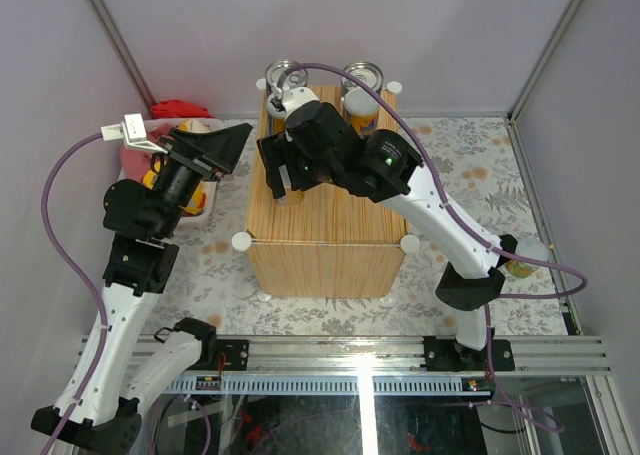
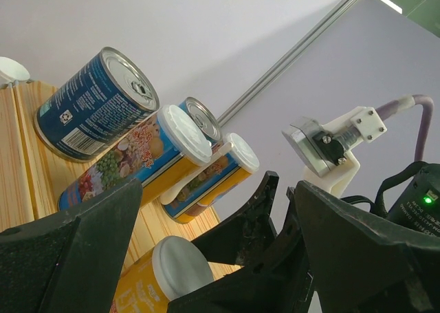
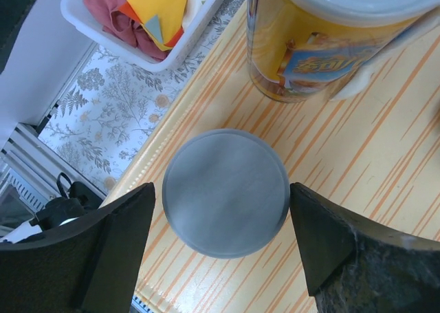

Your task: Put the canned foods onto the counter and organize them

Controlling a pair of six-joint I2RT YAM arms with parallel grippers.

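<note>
The wood-grain counter stands mid-table. Two silver-topped blue cans stand at its back edge, with an orange-yellow can in front of the right one. In the left wrist view a blue can and two white-lidded cans show in rows on the counter. My right gripper is over the counter's left part, open, its jaws either side of an upright white-lidded can. A second orange-yellow can stands behind it. My left gripper is open and empty, left of the counter.
A white basket with red, pink and yellow cloths sits left of the counter, under my left gripper. A red cloth lies behind it. A yellowish thing lies by the right arm's elbow. A floral mat covers the floor.
</note>
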